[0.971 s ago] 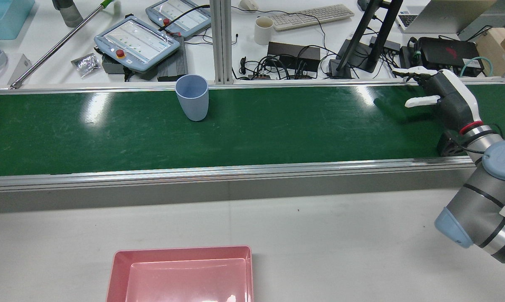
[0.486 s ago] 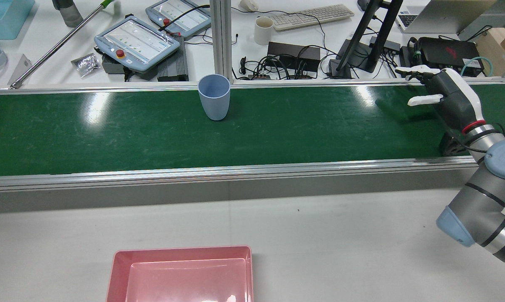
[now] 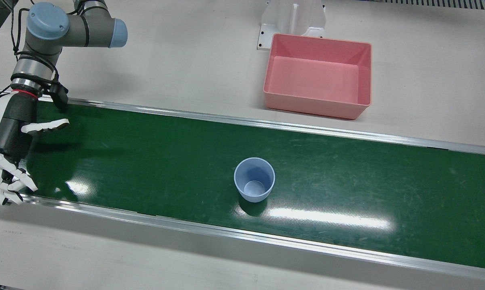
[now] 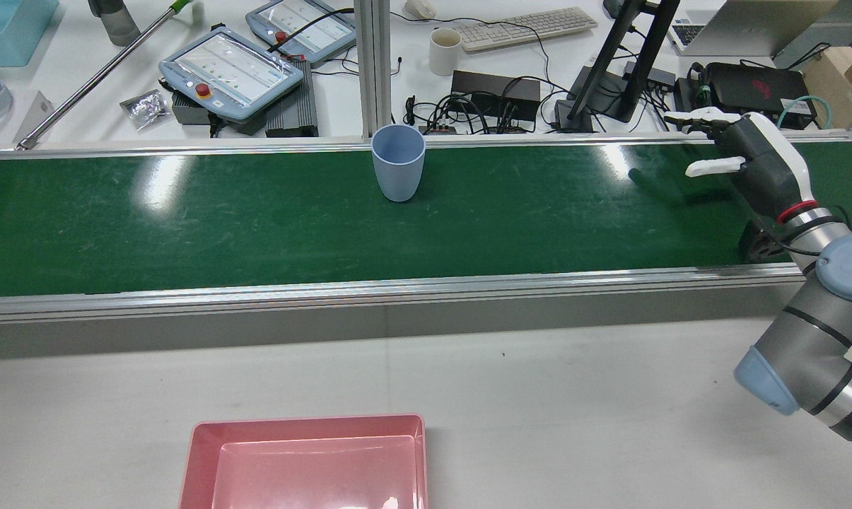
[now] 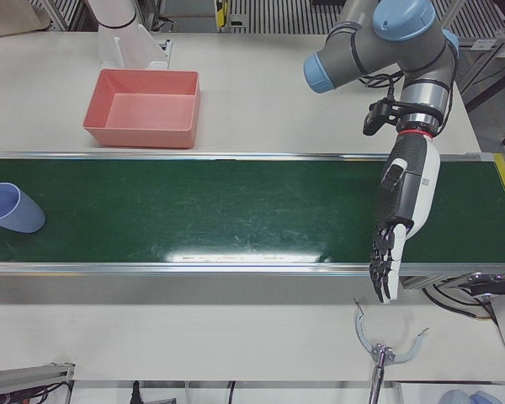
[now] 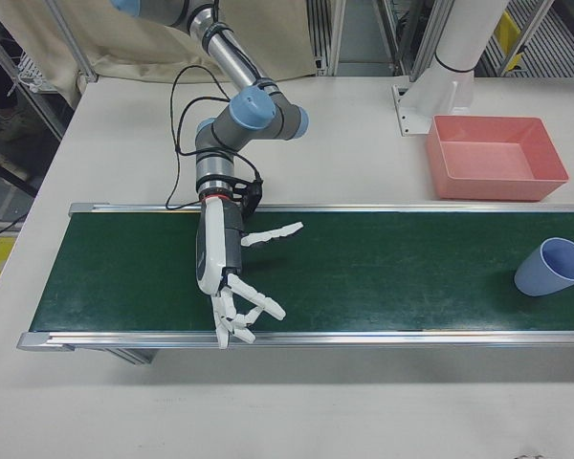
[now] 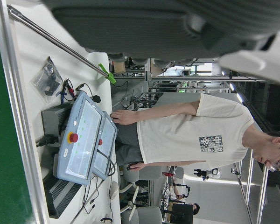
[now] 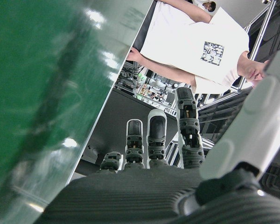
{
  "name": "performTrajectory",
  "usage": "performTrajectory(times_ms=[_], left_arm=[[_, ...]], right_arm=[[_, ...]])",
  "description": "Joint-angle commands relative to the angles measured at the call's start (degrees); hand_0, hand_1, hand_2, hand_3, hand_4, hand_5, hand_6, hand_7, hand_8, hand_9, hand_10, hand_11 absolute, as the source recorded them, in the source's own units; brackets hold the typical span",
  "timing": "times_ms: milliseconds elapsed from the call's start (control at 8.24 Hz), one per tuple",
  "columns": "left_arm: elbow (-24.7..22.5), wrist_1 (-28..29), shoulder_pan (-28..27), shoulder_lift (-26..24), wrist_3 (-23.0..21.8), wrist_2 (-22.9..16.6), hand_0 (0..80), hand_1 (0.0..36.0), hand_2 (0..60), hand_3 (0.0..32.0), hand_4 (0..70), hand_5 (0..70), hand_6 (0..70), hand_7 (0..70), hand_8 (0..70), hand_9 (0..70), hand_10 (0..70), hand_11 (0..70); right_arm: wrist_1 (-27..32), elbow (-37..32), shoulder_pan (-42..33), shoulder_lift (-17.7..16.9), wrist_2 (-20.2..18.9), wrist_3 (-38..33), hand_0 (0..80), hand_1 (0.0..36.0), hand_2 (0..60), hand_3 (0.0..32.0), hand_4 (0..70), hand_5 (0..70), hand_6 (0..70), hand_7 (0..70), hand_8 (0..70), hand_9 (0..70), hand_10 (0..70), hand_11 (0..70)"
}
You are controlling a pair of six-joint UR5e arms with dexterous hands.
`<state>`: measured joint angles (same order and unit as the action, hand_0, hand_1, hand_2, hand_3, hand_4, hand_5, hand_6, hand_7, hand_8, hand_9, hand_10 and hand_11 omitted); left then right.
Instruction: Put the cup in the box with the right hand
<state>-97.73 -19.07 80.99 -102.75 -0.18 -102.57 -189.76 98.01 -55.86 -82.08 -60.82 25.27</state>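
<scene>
My right hand (image 4: 744, 152) hangs spread and empty over the green belt (image 4: 185, 226), well apart from the upright blue cup (image 4: 398, 163).

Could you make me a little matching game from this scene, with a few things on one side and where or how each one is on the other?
Things:
1. cup
2. box
3. right hand
4. belt

Descriptions:
A. pink, empty, on the pale table beside the belt
B. open, fingers spread, holding nothing, at one end of the belt
C. green and shiny, running across the station
D. light blue, standing upright on the belt

Pairs: 1-D, 2-A, 3-B, 4-C
</scene>
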Motion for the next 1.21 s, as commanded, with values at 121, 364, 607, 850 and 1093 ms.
performTrajectory(times_ms=[121,364,607,850,1093], left_arm=[[0.0,0.0,-0.05,0.0,0.0,0.0,0.0,0.0,0.0,0.0,0.0,0.0,0.0,0.0,0.0,0.0,0.0,0.0],[0.0,0.0,0.04,0.0,0.0,0.0,0.0,0.0,0.0,0.0,0.0,0.0,0.0,0.0,0.0,0.0,0.0,0.0],[0.0,0.0,0.04,0.0,0.0,0.0,0.0,0.0,0.0,0.0,0.0,0.0,0.0,0.0,0.0,0.0,0.0,0.0],[0.09,0.0,0.04,0.0,0.0,0.0,0.0,0.0,0.0,0.0,0.0,0.0,0.0,0.0,0.0,0.0,0.0,0.0],[0.0,0.0,0.04,0.0,0.0,0.0,0.0,0.0,0.0,0.0,0.0,0.0,0.0,0.0,0.0,0.0,0.0,0.0]], right_arm=[[-0.09,0.69,0.14,0.07,0.0,0.65,46.0,2.0,0.0,0.0,30.9,2.6,14.1,65.6,11.1,27.2,3.8,6.0],[0.0,0.61,0.23,0.07,0.09,1.97,46.1,1.8,0.0,0.0,31.5,2.6,14.2,65.6,11.3,27.4,4.0,6.4],[0.09,0.61,0.14,0.07,0.09,2.85,46.0,1.0,0.0,0.0,30.4,2.7,14.1,65.3,11.5,27.8,4.7,7.3],[0.18,0.69,0.23,0.07,0.09,3.82,46.0,0.0,0.0,0.0,28.0,2.9,14.0,63.6,11.8,27.9,5.9,9.0],[0.18,0.69,0.49,0.16,0.09,3.91,45.9,0.0,0.0,0.0,26.6,3.0,13.9,63.3,11.8,27.8,5.9,9.2]])
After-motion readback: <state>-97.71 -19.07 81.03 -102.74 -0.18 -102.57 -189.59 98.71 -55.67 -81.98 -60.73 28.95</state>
